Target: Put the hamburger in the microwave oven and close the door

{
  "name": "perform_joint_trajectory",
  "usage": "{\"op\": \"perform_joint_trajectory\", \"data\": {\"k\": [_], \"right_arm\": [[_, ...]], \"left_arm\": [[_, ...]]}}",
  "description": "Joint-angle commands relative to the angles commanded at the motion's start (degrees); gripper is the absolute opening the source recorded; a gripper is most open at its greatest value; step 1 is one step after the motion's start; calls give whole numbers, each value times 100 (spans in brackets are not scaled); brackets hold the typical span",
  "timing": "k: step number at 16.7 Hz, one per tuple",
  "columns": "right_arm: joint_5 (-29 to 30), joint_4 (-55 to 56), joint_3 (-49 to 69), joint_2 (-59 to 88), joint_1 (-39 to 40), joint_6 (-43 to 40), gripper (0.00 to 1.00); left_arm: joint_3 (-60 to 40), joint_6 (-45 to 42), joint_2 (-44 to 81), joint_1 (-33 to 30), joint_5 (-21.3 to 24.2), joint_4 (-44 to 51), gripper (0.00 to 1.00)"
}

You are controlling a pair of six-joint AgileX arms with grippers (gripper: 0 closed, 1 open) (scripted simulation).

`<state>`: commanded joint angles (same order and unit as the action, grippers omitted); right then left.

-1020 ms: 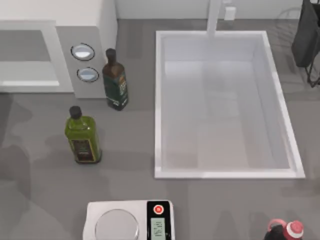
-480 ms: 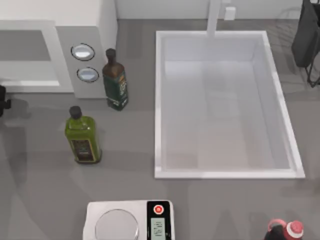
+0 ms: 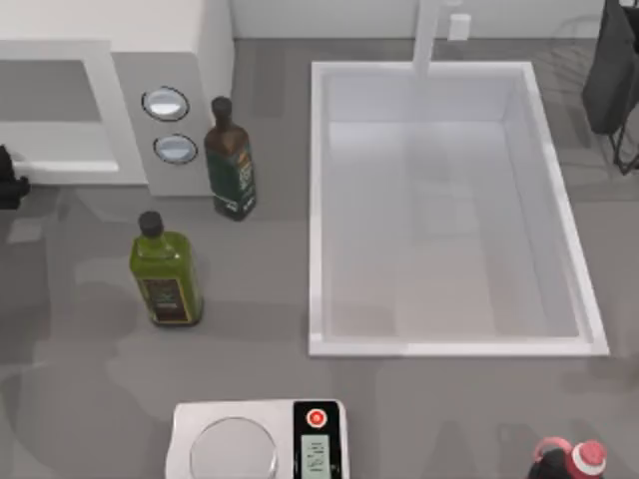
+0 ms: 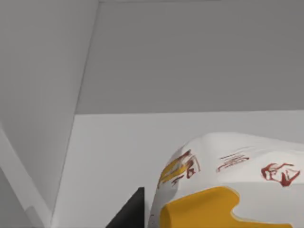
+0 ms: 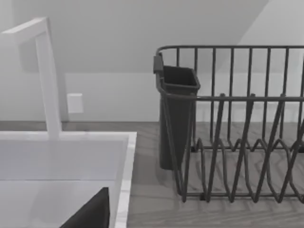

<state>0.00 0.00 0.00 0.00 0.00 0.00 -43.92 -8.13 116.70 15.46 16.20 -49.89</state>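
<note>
Hamburger (image 4: 228,185) in its wrapper close before left hand (image 3: 8,180), grip unclear; microwave oven (image 3: 150,90) alongside

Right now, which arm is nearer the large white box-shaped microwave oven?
Left. Left gripper is at the microwave oven's front, at the table's left edge; right arm looks onto the dark wire dish rack, far right.

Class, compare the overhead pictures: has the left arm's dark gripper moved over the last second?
Yes. The left gripper has come into view at the table's left edge and moved up toward the large white microwave oven, judged against its two silver knobs.
</note>
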Motion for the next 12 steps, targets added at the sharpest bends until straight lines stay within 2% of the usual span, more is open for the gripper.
{"op": "perform_joint_trajectory", "data": {"k": [8, 12], "right_arm": [[0, 0, 0, 0, 0, 0, 100], [0, 0, 0, 0, 0, 0, 100]], "left_arm": [[3, 121, 8, -29, 26, -214, 0], [-641, 155, 435, -101, -45, 28, 0]]}}
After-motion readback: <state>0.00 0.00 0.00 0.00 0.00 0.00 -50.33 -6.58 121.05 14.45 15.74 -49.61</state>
